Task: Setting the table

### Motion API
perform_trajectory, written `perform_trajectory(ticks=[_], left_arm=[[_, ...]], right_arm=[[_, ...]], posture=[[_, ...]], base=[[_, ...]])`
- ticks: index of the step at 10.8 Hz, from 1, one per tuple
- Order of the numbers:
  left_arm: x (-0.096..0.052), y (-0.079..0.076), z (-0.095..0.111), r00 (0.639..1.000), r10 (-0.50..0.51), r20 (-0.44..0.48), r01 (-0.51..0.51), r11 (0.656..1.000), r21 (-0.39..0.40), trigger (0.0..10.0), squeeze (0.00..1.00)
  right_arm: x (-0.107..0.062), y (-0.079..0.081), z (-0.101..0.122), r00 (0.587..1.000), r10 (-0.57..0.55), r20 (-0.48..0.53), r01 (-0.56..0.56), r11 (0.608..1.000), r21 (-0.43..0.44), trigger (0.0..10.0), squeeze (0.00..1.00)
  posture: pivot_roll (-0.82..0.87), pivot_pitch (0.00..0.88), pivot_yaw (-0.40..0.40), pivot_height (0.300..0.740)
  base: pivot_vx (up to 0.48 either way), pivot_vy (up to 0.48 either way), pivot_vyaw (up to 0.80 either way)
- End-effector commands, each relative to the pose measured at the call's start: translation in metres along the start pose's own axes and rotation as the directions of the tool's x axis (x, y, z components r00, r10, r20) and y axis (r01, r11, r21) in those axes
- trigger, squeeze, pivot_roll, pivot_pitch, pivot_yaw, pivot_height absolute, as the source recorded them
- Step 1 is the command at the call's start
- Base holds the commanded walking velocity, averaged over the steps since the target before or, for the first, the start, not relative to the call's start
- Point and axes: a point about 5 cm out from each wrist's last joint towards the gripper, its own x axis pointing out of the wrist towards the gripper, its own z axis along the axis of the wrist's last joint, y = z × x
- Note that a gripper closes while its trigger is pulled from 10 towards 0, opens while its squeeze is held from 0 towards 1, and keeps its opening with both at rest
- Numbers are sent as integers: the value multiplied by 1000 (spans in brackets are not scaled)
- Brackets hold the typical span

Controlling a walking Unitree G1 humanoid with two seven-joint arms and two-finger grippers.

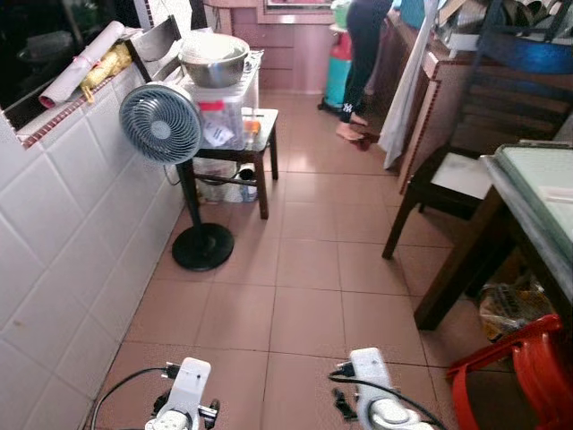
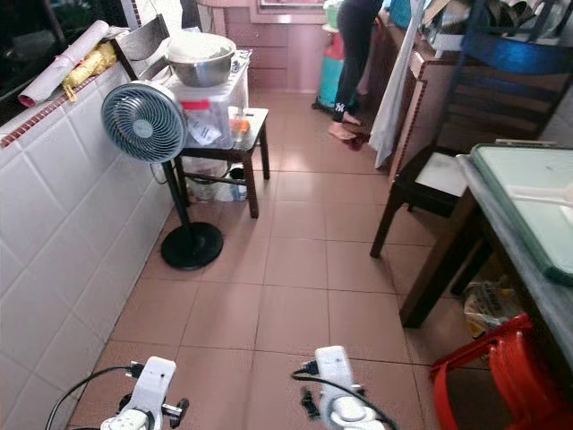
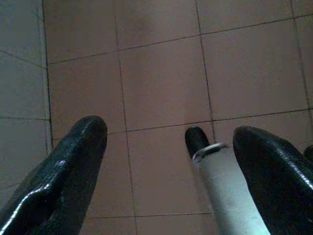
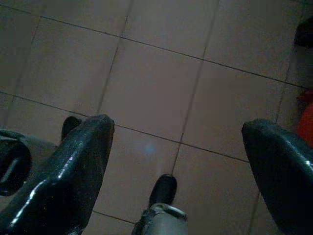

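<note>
Our left gripper (image 3: 168, 147) and right gripper (image 4: 178, 142) hang spread wide, grasping nothing, above the tiled floor (image 1: 295, 296). A fan (image 1: 161, 123) stands upper left, the table (image 1: 537, 210) at right.

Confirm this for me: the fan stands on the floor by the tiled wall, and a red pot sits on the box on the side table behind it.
Wrong in one respect: the pot is silver metal, not red, as the left eye view shows. The rest holds: the fan stands on the floor by the tiled wall, and the pot sits on the box on the side table behind it.

Terracotta tile floor (image 1: 295, 296), white tiled wall (image 1: 63, 233), standing fan (image 1: 161, 123), dark chair (image 1: 448, 179)
</note>
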Motion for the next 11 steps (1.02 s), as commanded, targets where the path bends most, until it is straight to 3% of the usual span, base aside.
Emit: perform_trajectory(ticks=[1, 7, 11], left_arm=[[-1, 6, -2, 1000, 24, -10, -24, 1000, 15, 10000, 0], [0, 6, 0, 1000, 21, -6, -21, 999, 40, 10000, 0], [0, 6, 2, 1000, 4, 26, -4, 1000, 10, 10000, 0]], right_arm=[[0, 6, 2, 1000, 12, 3, -12, 1000, -4, 10000, 0], [0, 8, 1, 1000, 14, 4, -14, 1000, -17, 10000, 0], [0, 9, 0, 999, 31, 7, -31, 997, -67, 10000, 0]], posture=[[-11, 6, 28, 740], [-21, 1, 31, 740], [-15, 6, 21, 740]], base=[[0, 480, 0], [0, 480, 0], [0, 61, 0]])
